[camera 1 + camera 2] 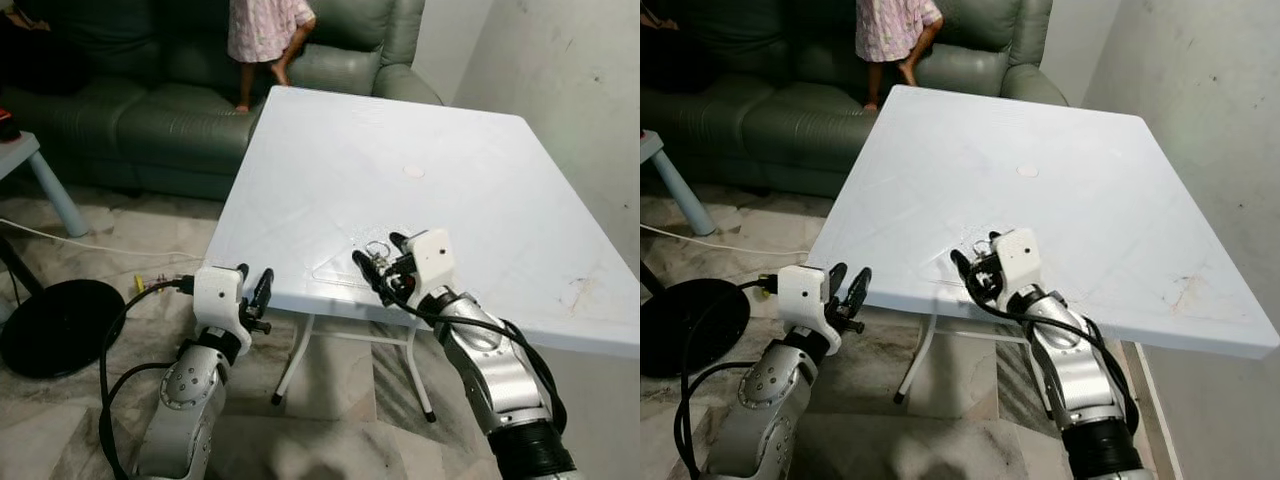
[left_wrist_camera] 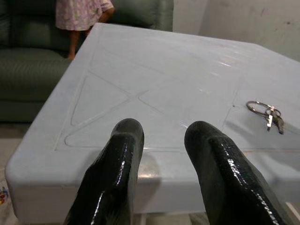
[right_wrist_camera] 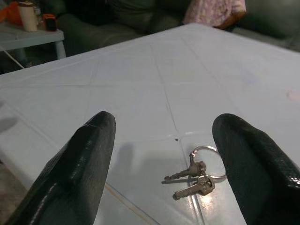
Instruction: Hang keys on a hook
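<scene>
A black round base (image 1: 55, 327) lies on the marble floor (image 1: 110, 400) at far left, beside a small pale side table (image 1: 25, 160) bearing a jar and an orange item, seen in the right wrist view. Behind them runs a green sofa (image 1: 150, 110), where a person in a pink patterned dress (image 1: 265, 25) stands barefoot on the cushion.

The left gripper (image 1: 255, 285) hovers just off the near-left edge of the white plastic folding table (image 1: 420, 130), its two black fingers (image 2: 112, 173) a narrow gap apart and holding nothing.

Farther right, the right gripper (image 1: 378, 262) is over the table's near edge, fingers spread wide with one on either side of the keys (image 3: 194, 178). The keys, two on a metal ring, lie flat on the tabletop near the front edge, between the fingertips and untouched by either one. A plain grey wall (image 1: 570, 90) closes the scene at right.
</scene>
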You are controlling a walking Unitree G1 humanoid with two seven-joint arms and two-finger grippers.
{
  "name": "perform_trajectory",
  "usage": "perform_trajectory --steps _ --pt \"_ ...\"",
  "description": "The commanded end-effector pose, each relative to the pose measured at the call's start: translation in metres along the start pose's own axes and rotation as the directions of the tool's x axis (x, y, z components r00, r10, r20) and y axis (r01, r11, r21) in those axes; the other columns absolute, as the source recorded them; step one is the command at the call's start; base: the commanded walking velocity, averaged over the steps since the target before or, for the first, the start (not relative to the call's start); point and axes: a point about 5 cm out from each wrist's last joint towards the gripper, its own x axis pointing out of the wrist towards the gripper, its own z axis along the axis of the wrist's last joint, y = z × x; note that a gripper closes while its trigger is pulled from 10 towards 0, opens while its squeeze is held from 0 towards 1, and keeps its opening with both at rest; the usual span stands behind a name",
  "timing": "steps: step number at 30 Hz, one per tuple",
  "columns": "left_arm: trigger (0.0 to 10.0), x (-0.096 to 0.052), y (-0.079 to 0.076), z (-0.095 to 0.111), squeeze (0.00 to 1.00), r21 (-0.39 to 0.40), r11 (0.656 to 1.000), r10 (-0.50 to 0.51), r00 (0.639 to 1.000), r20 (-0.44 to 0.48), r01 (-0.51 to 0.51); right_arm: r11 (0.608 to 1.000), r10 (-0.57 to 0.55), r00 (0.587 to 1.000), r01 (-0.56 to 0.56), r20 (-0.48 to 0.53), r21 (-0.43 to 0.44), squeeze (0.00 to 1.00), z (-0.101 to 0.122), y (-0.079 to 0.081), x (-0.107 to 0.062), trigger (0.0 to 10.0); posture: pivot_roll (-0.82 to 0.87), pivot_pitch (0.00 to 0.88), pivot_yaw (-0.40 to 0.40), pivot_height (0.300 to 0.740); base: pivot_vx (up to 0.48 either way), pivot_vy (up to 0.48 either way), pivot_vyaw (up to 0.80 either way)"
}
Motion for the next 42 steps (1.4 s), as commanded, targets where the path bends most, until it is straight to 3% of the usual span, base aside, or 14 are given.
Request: perform_trajectory --steps 1,8,15,21,26,29,30,33,39,42 --pt "10.0 -0.003 -0.007 0.004 0.0 0.001 1.0 -0.024 1.0 0.002 0.024 0.999 -0.033 0.999 0.034 -0.023 0.029 0.0 0.002 -0.006 0.006 10.0 0.2 0.118 -0.107 0.736 0.0 0.0 0.0" --pt "10.0 -0.016 -0.014 0.004 0.0 -0.001 1.0 -0.027 0.999 -0.022 0.027 0.993 -0.044 0.997 0.05 -0.058 0.109 0.0 0.007 -0.003 0.023 10.0 0.22 0.161 -0.115 0.736 0.0 0.0 0.0" --pt "10.0 -0.028 -0.019 0.003 0.0 -0.004 1.0 -0.024 0.998 -0.054 0.024 0.988 -0.063 0.992 0.077 -0.107 0.132 0.0 0.007 -0.002 0.036 10.0 0.23 0.201 -0.125 0.736 0.0 0.0 0.0" --pt "10.0 -0.035 -0.02 0.0 0.0 -0.007 1.0 -0.01 0.996 -0.083 0.01 0.974 -0.13 0.984 0.149 -0.121 0.168 0.0 0.009 -0.01 0.044 10.0 0.24 0.216 -0.13 0.736 0.0 0.0 0.0" --pt "10.0 -0.038 -0.021 0.0 0.0 -0.008 1.0 -0.005 0.996 -0.092 0.004 0.969 -0.149 0.982 0.168 -0.112 0.179 0.0 0.008 -0.015 0.044 10.0 0.25 0.216 -0.131 0.736 0.0 0.0 0.0" --pt "10.0 -0.038 -0.02 0.001 0.0 -0.004 1.0 -0.002 0.995 -0.097 0.002 0.961 -0.149 0.988 0.157 -0.051 0.226 0.0 0.012 -0.018 0.043 10.0 0.25 0.215 -0.13 0.736 0.0 0.0 0.0" --pt "10.0 -0.038 -0.02 0.001 0.0 -0.004 1.0 -0.002 0.995 -0.099 0.001 0.961 -0.117 0.993 0.105 0.032 0.256 0.0 0.018 -0.018 0.041 10.0 0.25 0.213 -0.129 0.736 0.0 0.0 0.0" --pt "10.0 -0.037 -0.021 0.0 0.0 -0.001 1.0 -0.002 0.995 -0.099 0.002 0.95 -0.136 0.989 0.113 0.058 0.292 0.0 0.019 -0.023 0.04 10.0 0.25 0.212 -0.127 0.736 0.0 0.0 0.0" --pt "10.0 -0.036 -0.021 0.0 0.0 -0.001 1.0 -0.005 0.995 -0.1 0.005 0.938 -0.162 0.984 0.131 0.071 0.321 0.0 0.021 -0.028 0.039 10.0 0.24 0.212 -0.124 0.736 0.0 0.0 0.0" --pt "10.0 -0.036 -0.022 0.0 0.0 0.0 1.0 -0.006 0.995 -0.103 0.006 0.942 -0.193 0.981 0.196 -0.038 0.272 0.0 0.011 -0.03 0.042 10.0 0.24 0.213 -0.124 0.736 0.0 0.0 0.0"
